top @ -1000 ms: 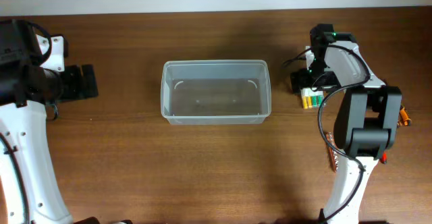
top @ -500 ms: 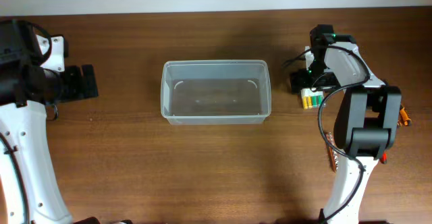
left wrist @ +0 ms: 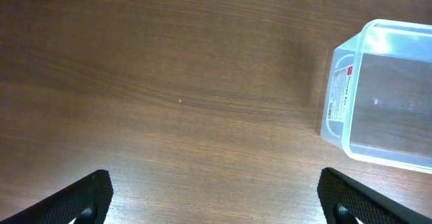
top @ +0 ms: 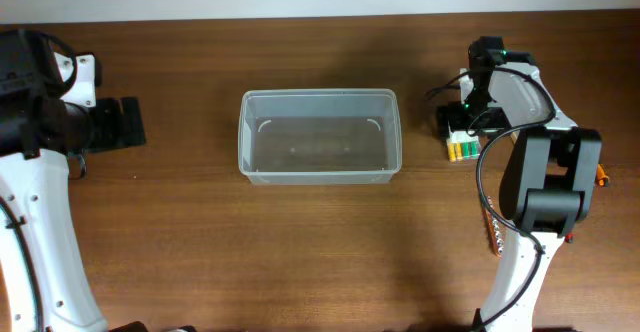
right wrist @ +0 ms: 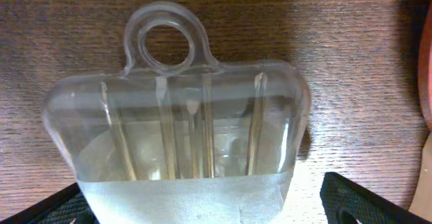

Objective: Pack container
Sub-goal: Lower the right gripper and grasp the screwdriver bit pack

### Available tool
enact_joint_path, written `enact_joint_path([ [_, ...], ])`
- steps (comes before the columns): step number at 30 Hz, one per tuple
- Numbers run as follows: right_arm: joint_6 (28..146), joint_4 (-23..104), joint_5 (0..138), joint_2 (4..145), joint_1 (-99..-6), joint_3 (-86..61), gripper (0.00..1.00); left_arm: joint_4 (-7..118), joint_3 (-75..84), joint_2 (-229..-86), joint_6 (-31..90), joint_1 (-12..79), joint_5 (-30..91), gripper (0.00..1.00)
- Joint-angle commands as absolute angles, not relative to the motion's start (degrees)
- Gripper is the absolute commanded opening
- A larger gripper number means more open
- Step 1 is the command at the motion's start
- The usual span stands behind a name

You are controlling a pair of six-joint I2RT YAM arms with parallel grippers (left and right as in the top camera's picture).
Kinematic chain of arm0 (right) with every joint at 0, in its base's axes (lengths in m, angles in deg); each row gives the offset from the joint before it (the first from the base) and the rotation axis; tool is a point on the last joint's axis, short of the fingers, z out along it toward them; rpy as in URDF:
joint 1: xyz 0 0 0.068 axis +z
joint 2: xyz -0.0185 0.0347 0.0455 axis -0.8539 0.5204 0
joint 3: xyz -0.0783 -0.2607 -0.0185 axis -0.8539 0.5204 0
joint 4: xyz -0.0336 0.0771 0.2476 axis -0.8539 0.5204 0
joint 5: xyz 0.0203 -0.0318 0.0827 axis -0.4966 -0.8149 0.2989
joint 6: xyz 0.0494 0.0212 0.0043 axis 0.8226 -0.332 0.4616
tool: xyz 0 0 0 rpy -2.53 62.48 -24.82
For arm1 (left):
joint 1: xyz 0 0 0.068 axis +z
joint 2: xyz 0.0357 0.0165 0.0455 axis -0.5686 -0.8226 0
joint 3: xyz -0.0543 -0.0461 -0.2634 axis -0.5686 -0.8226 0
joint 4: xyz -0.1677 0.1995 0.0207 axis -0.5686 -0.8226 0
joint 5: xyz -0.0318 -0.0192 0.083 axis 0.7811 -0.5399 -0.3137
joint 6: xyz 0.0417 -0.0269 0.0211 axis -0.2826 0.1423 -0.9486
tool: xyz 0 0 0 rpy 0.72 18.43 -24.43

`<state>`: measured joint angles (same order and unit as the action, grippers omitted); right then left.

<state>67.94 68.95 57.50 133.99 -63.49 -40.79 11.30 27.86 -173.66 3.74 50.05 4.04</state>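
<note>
Clear, colourless rectangular plastic container (top: 320, 176) stands open side up at the middle of the brown wooden tabletop (top: 300, 252), where it was a second ago. Well off the container's left end, the left tool (top: 125, 122) hangs as before, fingers spread wide and holding nothing. Just past the container's right end, the right tool (top: 450, 122) has slid slightly farther from the container. Its fingers stand wide apart on either side of a small clear plastic pack with a hanging loop and yellow-green pieces (top: 460, 150), not closed on it.

Even bright light; soft shadows; wrist close-up slightly blurred.
</note>
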Motion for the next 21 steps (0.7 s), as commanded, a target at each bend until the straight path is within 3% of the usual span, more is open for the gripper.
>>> enact_joint_path([
  [1, 67.5, 69.1, 58.1, 134.9, -63.2, -40.3, 0.99, 11.1, 28.8, -173.8, 4.5, 50.3, 4.7, 0.99],
  [21, 67.5, 69.3, 59.1, 135.7, -63.2, -40.2, 0.99, 11.3, 28.8, -173.8, 4.5, 50.3, 4.6, 0.99],
])
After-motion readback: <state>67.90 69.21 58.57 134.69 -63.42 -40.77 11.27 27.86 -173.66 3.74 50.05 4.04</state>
